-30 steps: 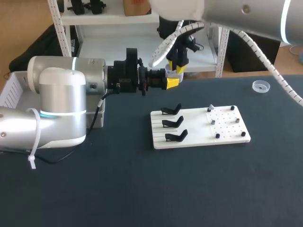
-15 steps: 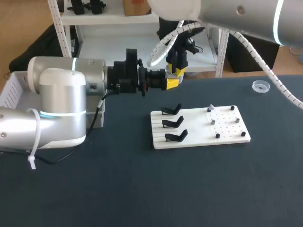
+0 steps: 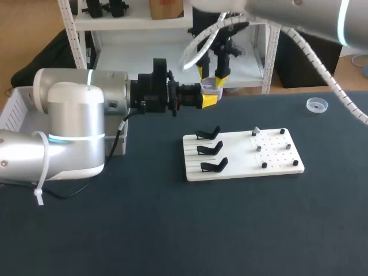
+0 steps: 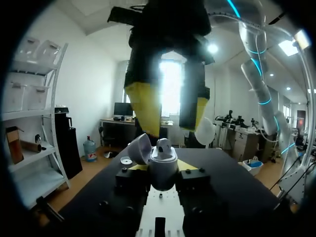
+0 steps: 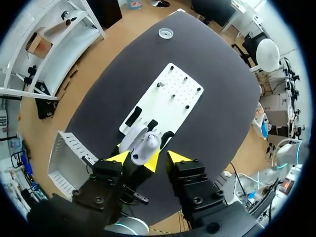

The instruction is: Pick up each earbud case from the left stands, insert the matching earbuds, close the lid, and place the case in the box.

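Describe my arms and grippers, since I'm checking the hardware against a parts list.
Both arms are rounded, silver-grey tubes with glowing cyan rings. The left arm carries a black cable and a white zip tie; the right arm has white spiral cable wrap. The left gripper and right gripper are black with yellow tips.

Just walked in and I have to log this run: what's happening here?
The left gripper holds a white earbud case up near the table's far edge, lid open, with an earbud sitting in it. The right gripper hangs open just above the case. The three black stands on the white board are empty.
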You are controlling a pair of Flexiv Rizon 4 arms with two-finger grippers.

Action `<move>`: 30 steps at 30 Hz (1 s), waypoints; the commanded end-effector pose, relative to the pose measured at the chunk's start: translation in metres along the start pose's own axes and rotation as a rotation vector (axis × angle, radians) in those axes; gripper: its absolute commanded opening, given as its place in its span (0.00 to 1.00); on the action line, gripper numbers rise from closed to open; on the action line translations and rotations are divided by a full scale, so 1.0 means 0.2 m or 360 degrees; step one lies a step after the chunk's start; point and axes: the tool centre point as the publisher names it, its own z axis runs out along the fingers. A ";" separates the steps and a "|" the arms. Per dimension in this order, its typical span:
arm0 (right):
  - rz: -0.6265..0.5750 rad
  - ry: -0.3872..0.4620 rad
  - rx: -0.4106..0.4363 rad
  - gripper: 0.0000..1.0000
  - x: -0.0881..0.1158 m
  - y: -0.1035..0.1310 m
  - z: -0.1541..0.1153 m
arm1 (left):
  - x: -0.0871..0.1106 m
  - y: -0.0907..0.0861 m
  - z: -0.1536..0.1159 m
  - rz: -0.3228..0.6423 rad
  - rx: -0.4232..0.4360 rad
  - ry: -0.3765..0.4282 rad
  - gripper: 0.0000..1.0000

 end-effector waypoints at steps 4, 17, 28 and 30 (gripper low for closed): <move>-0.0423 -0.0003 -0.0448 0.73 -0.03 -0.25 0.01 | 0.00 0.00 0.00 0.0001 -0.0002 -0.0003 0.00; -0.1128 0.0076 -0.0732 1.00 -0.14 -0.44 0.02 | 0.00 0.00 0.00 0.0001 -0.0002 -0.0003 0.00; -0.1124 -0.0013 -0.0631 1.00 -0.16 -0.45 0.08 | 0.00 0.00 0.00 0.0001 -0.0002 -0.0003 0.00; -0.1124 -0.0013 -0.0631 1.00 -0.16 -0.45 0.08 | 0.00 0.00 0.00 0.0001 -0.0002 -0.0003 0.00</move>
